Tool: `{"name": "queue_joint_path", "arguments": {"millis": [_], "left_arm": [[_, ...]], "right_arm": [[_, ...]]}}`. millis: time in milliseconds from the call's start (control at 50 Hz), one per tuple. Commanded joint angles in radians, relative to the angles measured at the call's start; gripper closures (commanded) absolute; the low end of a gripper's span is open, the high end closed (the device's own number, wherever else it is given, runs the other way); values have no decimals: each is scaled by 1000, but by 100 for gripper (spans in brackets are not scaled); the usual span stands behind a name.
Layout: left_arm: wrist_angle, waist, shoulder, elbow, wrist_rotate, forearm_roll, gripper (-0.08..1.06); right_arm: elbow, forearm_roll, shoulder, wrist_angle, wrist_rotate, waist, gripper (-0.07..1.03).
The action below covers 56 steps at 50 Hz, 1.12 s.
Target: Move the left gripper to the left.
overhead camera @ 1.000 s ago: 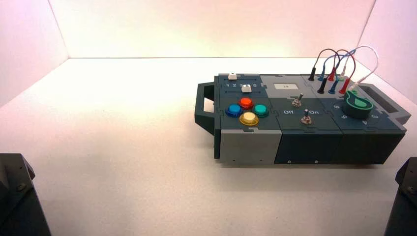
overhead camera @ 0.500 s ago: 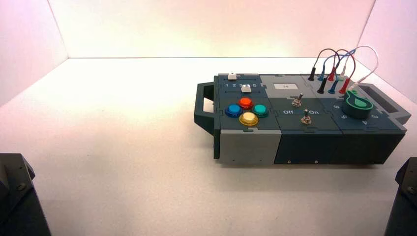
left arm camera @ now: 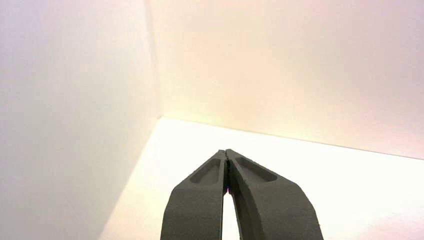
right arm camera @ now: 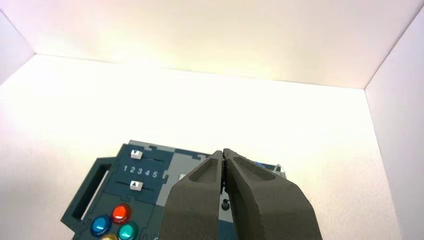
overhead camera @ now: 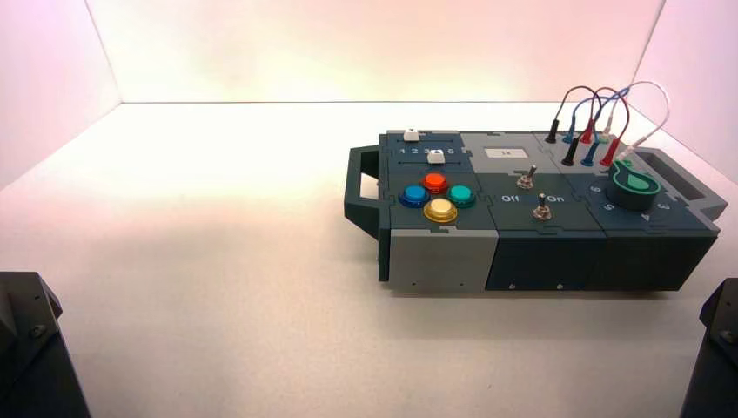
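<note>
You are keeping the broad matte black left tool [left arm camera: 227,156] closed on nothing, well left of the dark blue box [overhead camera: 531,213]; leftward worktop [overhead camera: 218,261] seems free; the right tool [right arm camera: 223,155] is waiting pinched shut.

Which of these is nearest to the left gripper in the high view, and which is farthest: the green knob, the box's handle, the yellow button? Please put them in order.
Measured from the left gripper, parked at the near left corner:
1. The box's handle, on the box's left end.
2. The yellow button, front of the button cluster.
3. The green knob, near the box's right end.
</note>
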Motion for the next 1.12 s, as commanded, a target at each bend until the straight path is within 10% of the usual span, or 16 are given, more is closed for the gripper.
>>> {"name": "queue_joint_path", "arguments": {"millis": [20, 200, 1120], "left_arm": [[-12, 71, 109, -87, 3, -3, 101], [-25, 210, 187, -170, -3, -6, 101], [-20, 213, 258, -167, 0, -11, 101]], "right_arm": [[-20, 3, 43, -6, 2, 2, 98], [-21, 5, 78, -6, 0, 14, 98], [-28, 23, 87, -6, -2, 15, 98]]}}
